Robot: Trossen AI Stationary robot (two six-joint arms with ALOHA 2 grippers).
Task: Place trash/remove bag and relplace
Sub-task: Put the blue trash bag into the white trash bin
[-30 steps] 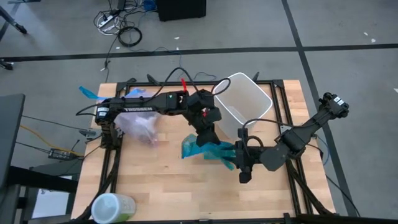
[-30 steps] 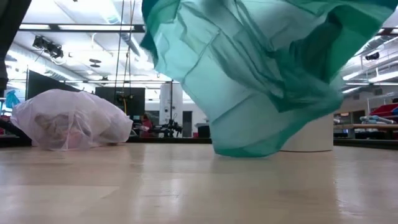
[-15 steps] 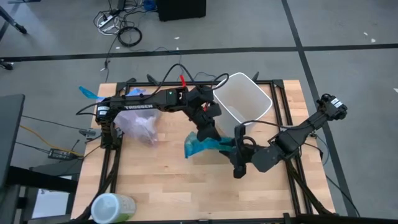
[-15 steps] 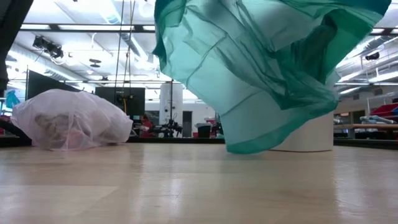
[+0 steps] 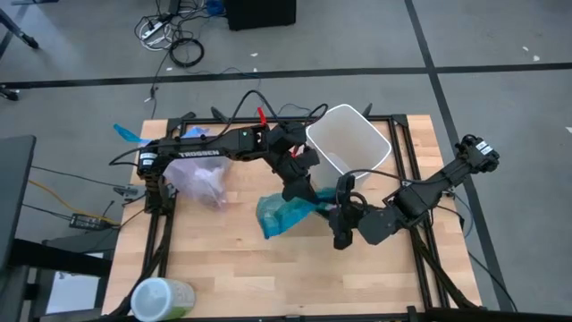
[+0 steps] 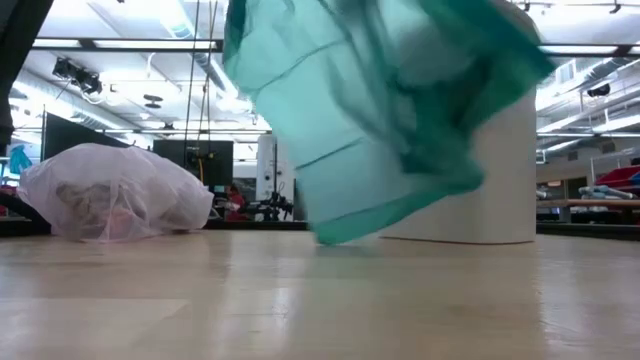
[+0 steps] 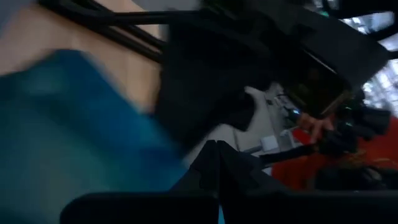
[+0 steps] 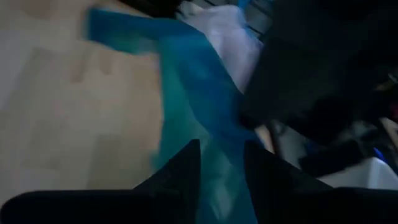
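A teal-green plastic bag (image 5: pixel 281 215) (image 6: pixel 370 110) hangs between my two grippers above the middle of the table, its lower edge (image 6: pixel 335 235) close over the wood. My left gripper (image 5: pixel 301 192) is shut on it from the far-left side. My right gripper (image 5: pixel 338 215) is part open by it at the right. The filled pale pink bag (image 5: pixel 201 183) (image 6: pixel 115 195) lies on its side on the table at the left, with scraps of trash showing dimly through it. The white bin (image 5: pixel 349 143) (image 6: pixel 490 180) stands at the far right. My left gripper pinches the teal-green bag's upper part between its shut fingers (image 7: pixel 217 155); a sliver of teal film (image 7: pixel 221 214) shows between them. The bag hangs below and to one side, clear of the table as far as I can see. Which edge or how many layers it has does not show. My right gripper has teal film (image 8: pixel 221 180) between its two fingers (image 8: pixel 186 165), which come slanting down from the table's right. The film runs on from the fingers toward the left gripper. One layer or several cannot be told.
A green-lidded round container (image 5: pixel 161 298) stands at the near left corner. A blue strip (image 5: pixel 125 134) sticks out past the table's far left edge. Bare wood lies along the near side (image 5: pixel 295 277). Black frame rails border the table.
My right gripper has moved toward the table's far side and a little down, closing on my left gripper. The teal-green bag, spread between them before, has bunched up and swung toward the left, uncovering more of the white bin in the low view.
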